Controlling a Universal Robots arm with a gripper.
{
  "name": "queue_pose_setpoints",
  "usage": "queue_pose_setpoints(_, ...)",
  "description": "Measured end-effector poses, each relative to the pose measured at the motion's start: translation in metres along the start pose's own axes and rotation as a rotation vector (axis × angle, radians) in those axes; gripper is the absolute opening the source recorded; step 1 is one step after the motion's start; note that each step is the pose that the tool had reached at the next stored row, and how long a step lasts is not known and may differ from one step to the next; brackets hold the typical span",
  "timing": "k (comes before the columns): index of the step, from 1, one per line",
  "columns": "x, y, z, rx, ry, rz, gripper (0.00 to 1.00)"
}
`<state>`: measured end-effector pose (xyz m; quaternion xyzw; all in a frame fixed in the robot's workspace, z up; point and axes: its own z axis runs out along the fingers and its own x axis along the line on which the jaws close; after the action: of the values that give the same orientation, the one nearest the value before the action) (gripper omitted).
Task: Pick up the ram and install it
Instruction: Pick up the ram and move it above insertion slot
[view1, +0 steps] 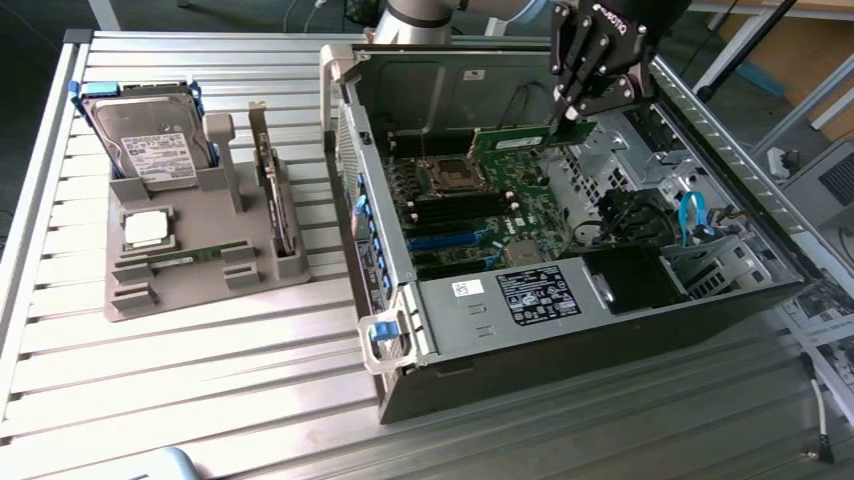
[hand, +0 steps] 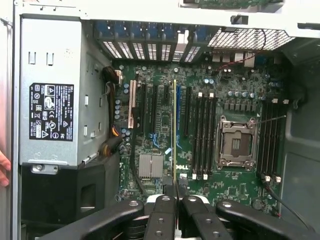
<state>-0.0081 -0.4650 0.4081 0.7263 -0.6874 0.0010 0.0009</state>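
My gripper (view1: 577, 118) hangs over the open computer case (view1: 400, 330), shut on the ram (view1: 518, 141), a long thin green board held level above the motherboard (view1: 497, 205). In the wrist view the ram (hand: 174, 130) shows edge-on, running away from the gripper (hand: 174, 194) and pinched between the black fingers (hand: 161, 212). It floats above the expansion slots. The black memory slots with white clips (hand: 202, 135) lie beside it, next to the empty processor socket (hand: 236, 142). The ram is clear of the board.
A grey tray (view1: 200, 290) on the slatted table at the exterior view's left holds a hard drive (view1: 150, 135), a square silver processor (view1: 147, 228) and an upright expansion card (view1: 276, 200). The power supply (hand: 52, 90) fills one side of the case. A person's hand (hand: 3, 167) shows beside the case.
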Motion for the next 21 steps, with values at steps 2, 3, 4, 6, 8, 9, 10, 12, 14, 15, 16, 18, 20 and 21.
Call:
queue_pose_setpoints(2,0.0,0.0,0.0032,0.0001,-0.0001,0.0,0.12)
queue_pose_setpoints(3,0.0,0.0,0.0047,0.0001,-0.0002,0.0,0.12)
queue_pose_setpoints(4,0.0,0.0,0.0061,0.0001,-0.0001,0.0,0.12)
queue_pose_setpoints(6,0.0,0.0,0.0087,0.0001,-0.0001,0.0,0.12)
queue_pose_setpoints(8,0.0,0.0,0.0128,0.0002,0.0,0.0,0.12)
queue_pose_setpoints(9,0.0,0.0,0.0138,0.0001,0.0,0.0,0.12)
queue_pose_setpoints(10,0.0,0.0,0.0148,0.0,0.0,0.0,0.12)
queue_pose_setpoints(12,0.0,0.0,0.0168,0.0,-0.0001,0.0,0.12)
queue_pose_setpoints(14,0.0,0.0,0.0189,0.0001,-0.0001,0.0,0.12)
queue_pose_setpoints(15,0.0,0.0,0.0201,0.0001,-0.0001,0.0,0.12)
queue_pose_setpoints(16,0.0,0.0,0.0211,0.0001,0.0,0.0,0.12)
queue_pose_setpoints(18,0.0,0.0,0.0228,0.0001,-0.0002,0.0,0.12)
queue_pose_setpoints(20,0.0,0.0,0.0241,0.0,0.0,0.0,0.12)
queue_pose_setpoints(21,0.0,0.0,0.0242,0.0,0.0001,0.0,0.12)
